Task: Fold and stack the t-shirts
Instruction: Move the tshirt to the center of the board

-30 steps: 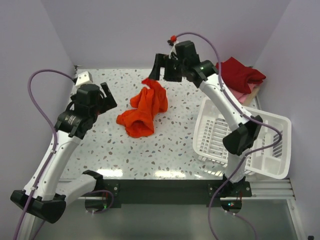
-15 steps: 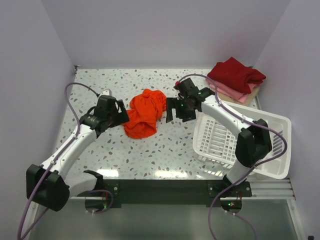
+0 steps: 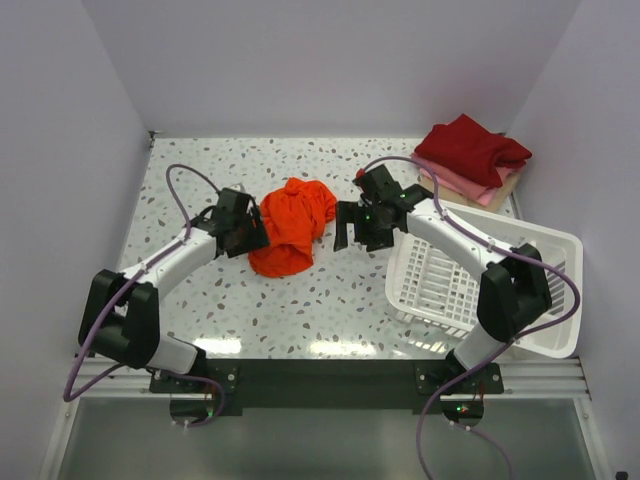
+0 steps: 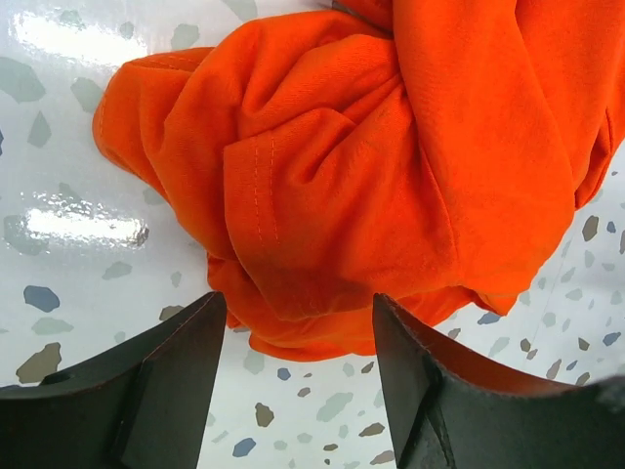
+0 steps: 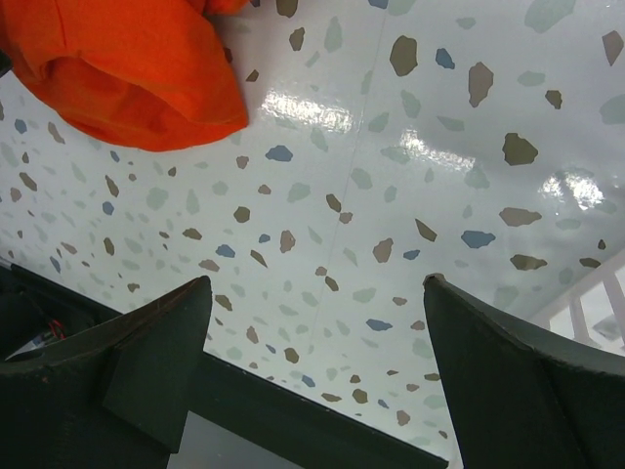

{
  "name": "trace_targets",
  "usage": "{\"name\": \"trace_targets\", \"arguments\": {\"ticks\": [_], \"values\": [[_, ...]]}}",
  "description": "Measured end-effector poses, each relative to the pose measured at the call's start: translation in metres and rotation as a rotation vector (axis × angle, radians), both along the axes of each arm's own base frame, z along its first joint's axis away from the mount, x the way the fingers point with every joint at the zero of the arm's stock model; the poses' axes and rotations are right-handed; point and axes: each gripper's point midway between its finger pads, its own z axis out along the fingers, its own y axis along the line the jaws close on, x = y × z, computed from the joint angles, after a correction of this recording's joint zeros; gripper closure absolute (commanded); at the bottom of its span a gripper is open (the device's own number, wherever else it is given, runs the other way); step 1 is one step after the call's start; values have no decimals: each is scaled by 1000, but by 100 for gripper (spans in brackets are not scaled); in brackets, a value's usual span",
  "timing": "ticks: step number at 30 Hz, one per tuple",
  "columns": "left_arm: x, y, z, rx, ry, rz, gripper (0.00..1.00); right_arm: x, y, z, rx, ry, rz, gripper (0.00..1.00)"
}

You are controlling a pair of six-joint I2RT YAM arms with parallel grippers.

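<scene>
Top external view: on the white speckled desk point(image 3: 200, 170), the left claw point(image 3: 255, 232) sits low with its jaws spread, gripping nothing. The crumpled bright orange-red cloth t-shirt point(image 3: 290, 225) lies bunched immediately to its right. The left wrist view shows the claw's two dark fingers point(image 4: 166, 381) apart, with a stitched fold of the shirt just ahead of the gap and not pinched between them.

On the heap's other side, the right claw point(image 3: 355, 232) is also wide open and holds nothing, near the shirt's right edge but apart from it. In the right wrist view the orange cloth lies ahead and to the left of its fingers point(image 5: 146, 362), which frame only speckled surface.

Just right of that claw, and nearer the arm bases, stands the white plastic lattice basket point(image 3: 480, 290). Beyond and to the right of the claw, in the far corner, a folded dark red t-shirt point(image 3: 470, 148) tops a folded pink t-shirt point(image 3: 470, 185) and a flat beige board.
</scene>
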Motion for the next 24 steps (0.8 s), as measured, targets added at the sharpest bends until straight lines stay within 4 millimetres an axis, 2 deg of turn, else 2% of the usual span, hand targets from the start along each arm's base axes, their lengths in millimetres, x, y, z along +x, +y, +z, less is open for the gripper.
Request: {"name": "trace_targets", "arguments": {"ticks": [5,15,24], "values": [[5,-2,-3,-5,-7,-1,36,-1,-1,-1,-3,4,1,7],[8,-13,-14,-26,9,-16,50,-1,-1,-1,-4,5,3,7],[3,-19,-23,-18,42,-25,48,-2,-1,-1,-4,5,3,7]]}}
